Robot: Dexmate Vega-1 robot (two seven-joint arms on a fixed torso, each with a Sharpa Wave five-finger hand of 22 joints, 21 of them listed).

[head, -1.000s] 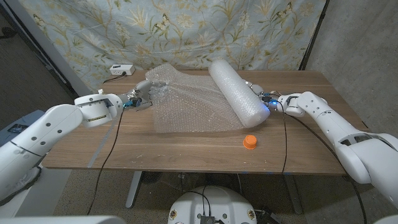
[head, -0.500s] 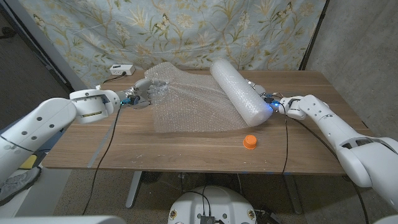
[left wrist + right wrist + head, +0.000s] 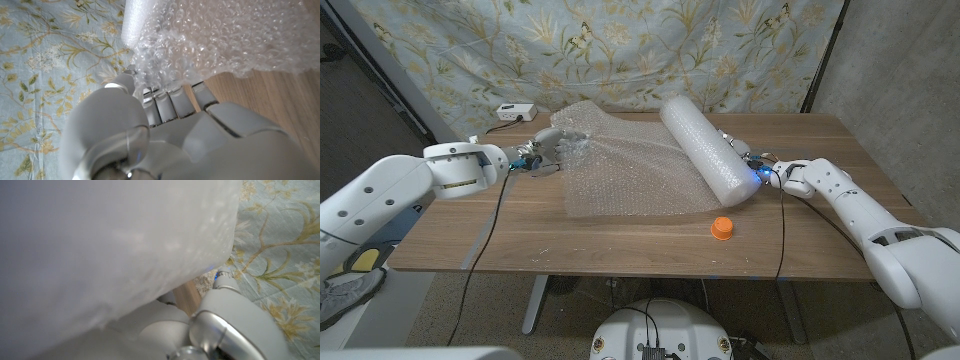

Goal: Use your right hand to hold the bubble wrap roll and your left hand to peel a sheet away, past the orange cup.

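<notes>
Roll (image 3: 708, 150) shifted right; left robot hand (image 3: 165, 125) grips sheet (image 3: 225, 40) edge

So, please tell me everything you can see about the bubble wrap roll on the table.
The bubble wrap roll is a thick, whitish, translucent cylinder lying on its side on the wooden table, set diagonally. A loose sheet of clear bubbled plastic spreads from it toward the robot's left. The right hand presses against the roll's near end; the left hand grips the sheet's far edge, which is bunched and lifted. The orange cup stands apart, just in front of the roll.
</notes>
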